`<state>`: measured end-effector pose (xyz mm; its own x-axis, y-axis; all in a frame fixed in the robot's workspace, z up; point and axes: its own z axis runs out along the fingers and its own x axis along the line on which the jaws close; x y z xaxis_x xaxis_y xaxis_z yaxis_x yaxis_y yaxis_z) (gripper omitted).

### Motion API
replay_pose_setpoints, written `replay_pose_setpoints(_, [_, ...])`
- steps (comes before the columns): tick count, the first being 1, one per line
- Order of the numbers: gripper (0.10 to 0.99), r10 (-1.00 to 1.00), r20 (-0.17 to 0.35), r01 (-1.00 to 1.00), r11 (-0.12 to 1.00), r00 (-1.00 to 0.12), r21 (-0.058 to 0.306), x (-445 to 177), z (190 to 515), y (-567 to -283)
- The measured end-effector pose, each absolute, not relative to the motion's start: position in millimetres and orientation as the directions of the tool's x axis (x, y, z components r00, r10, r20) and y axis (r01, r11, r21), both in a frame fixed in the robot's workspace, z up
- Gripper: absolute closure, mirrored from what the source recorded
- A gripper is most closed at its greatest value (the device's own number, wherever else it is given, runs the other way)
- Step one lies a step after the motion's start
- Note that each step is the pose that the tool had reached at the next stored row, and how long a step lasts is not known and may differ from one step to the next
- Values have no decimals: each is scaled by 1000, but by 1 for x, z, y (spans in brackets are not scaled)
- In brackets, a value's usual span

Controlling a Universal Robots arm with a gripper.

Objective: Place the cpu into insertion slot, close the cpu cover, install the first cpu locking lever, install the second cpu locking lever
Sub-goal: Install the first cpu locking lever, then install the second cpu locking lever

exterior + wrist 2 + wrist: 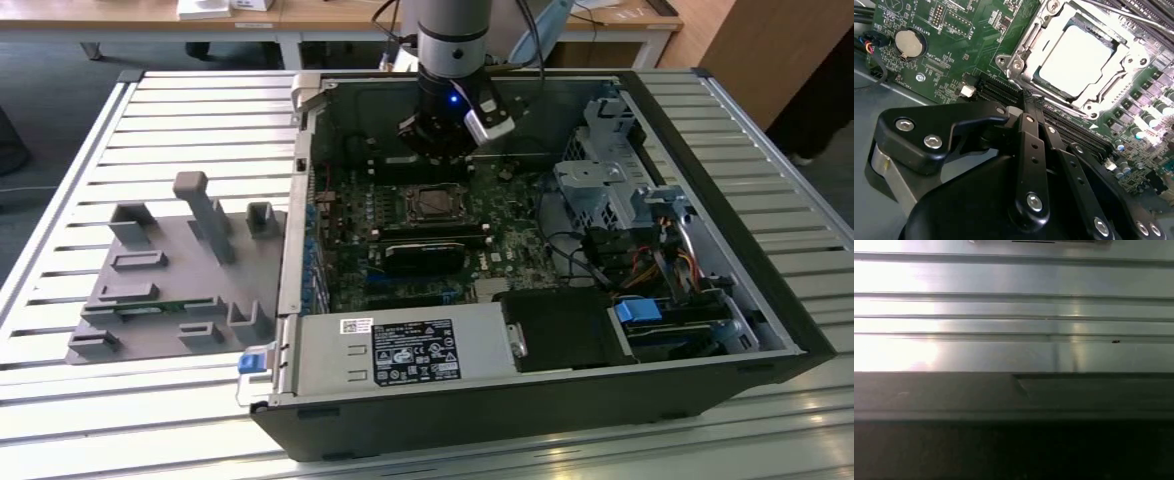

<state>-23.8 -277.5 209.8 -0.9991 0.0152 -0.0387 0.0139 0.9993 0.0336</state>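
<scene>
1. The cpu (1074,57) lies flat in the insertion slot (1026,57) on the green motherboard (961,37); its pale metal top shows clearly in the second wrist view.
2. The cpu cover (1106,75) is down over the chip, and its silvery frame goes around the chip's edges. In the exterior view the socket (431,203) sits near the middle of the board, inside the open computer case (747,300).
3. A thin metal locking lever (1134,17) runs along one side of the socket; I cannot tell if it is latched.
4. The gripper (1026,102) is beside the socket, and its two black fingers (1030,135) are pressed together with nothing between them. The tips are near the socket's frame, just above the black memory slots (999,90); whether they touch anything I cannot tell.
5. In the exterior view the gripper (441,150) hangs from the arm (454,40) over the far part of the board, just beyond the socket.
6. A round coin battery (908,42) sits on the board, well apart from the socket.
7. On the exterior view's left, a grey fixture tray (174,290) lies on the slatted metal table (80,180). The grey power supply box (394,350) is at the near edge of the case.
</scene>
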Motion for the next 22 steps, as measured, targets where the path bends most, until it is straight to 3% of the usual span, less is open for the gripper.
replay_pose_setpoints(22, [980, 15, -39, 14, 999, -999, 33, -24, 210, -284])
